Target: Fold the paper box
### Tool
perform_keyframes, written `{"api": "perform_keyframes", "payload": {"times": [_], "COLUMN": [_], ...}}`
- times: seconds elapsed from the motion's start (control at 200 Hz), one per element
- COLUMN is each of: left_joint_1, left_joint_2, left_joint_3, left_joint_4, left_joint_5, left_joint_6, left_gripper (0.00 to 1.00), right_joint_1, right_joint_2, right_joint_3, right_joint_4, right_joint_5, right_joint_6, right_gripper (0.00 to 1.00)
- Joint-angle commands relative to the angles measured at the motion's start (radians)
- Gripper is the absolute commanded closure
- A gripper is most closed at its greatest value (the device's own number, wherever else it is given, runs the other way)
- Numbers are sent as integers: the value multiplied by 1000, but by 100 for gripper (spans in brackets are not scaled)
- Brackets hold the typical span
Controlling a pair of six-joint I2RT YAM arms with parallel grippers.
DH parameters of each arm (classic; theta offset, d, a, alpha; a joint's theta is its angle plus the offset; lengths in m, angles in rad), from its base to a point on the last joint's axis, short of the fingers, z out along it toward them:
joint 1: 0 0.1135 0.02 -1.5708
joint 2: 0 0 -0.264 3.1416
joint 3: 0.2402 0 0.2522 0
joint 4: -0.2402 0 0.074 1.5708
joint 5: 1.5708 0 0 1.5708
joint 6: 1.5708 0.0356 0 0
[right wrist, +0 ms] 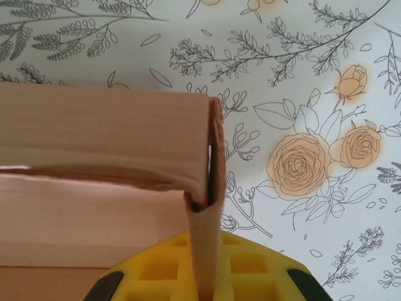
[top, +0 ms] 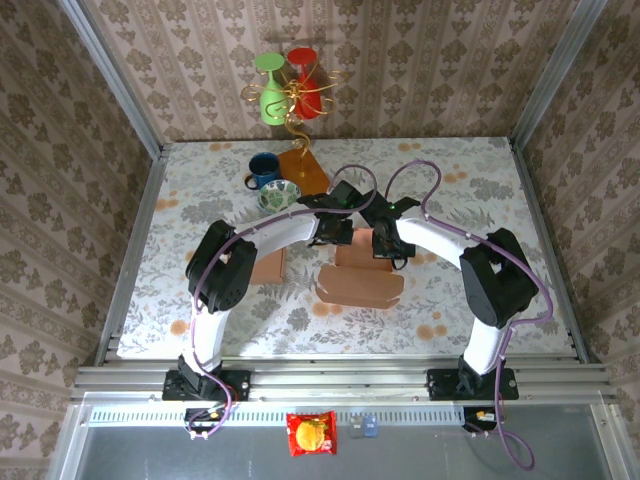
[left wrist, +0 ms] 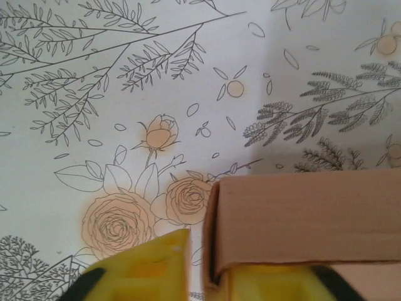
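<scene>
Box [right wrist: 100, 132] walls stand up. Right gripper [right wrist: 203, 279] pinches a flap [right wrist: 204, 244]. Left gripper [left wrist: 210, 273] sits around a wall [left wrist: 307, 219]; I cannot tell if it squeezes. Best to push both in slowly and evenly.

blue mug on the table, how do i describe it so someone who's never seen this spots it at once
At the far edge of the table stands a gold wire stand holding a green glass and a red glass. The blue mug sits left of its wooden base, a bowl just nearer. The mug is solid dark blue; the bowl is pale and patterned.
</scene>
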Motion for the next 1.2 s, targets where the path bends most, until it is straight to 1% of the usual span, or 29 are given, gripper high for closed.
{"api": "perform_keyframes", "payload": {"times": [0.0, 0.115, 0.205, 0.295, 0.49, 0.755, 0.925, 1.105, 1.19], "left_joint_1": [-92, -86, -73, -56, -35, -14, -5, 14, 23], "left_joint_2": [6, -32, -51, -67, -80, -103, -121, -145, -149], "left_joint_3": [18, 29, 22, 2, -28, -50, -53, -80, -75], "left_joint_4": [-94, -59, -34, 11, 84, 107, 124, 175, 191], "left_joint_5": [-121, -59, 4, 93, 228, 268, 306, 348, 373], "left_joint_6": [6, -7, -32, -57, -84, -105, -124, -156, -163], "left_gripper": [69, 62, 60, 58, 53, 51, 46, 43, 40], "right_joint_1": [11, 10, 8, 5, -8, -32, -56, -81, -93], "right_joint_2": [39, 54, 61, 71, 87, 92, 93, 101, 103], "right_joint_3": [6, 10, 14, 25, 39, 31, 26, 36, 36], "right_joint_4": [-38, -43, -47, -59, -75, -78, -79, -97, -105], "right_joint_5": [80, 83, 84, 82, 71, 44, 18, -8, -21], "right_joint_6": [12, 9, 10, 13, 21, 32, 44, 66, 78], "right_gripper": [100, 100, 100, 100, 100, 100, 100, 100, 100]}}
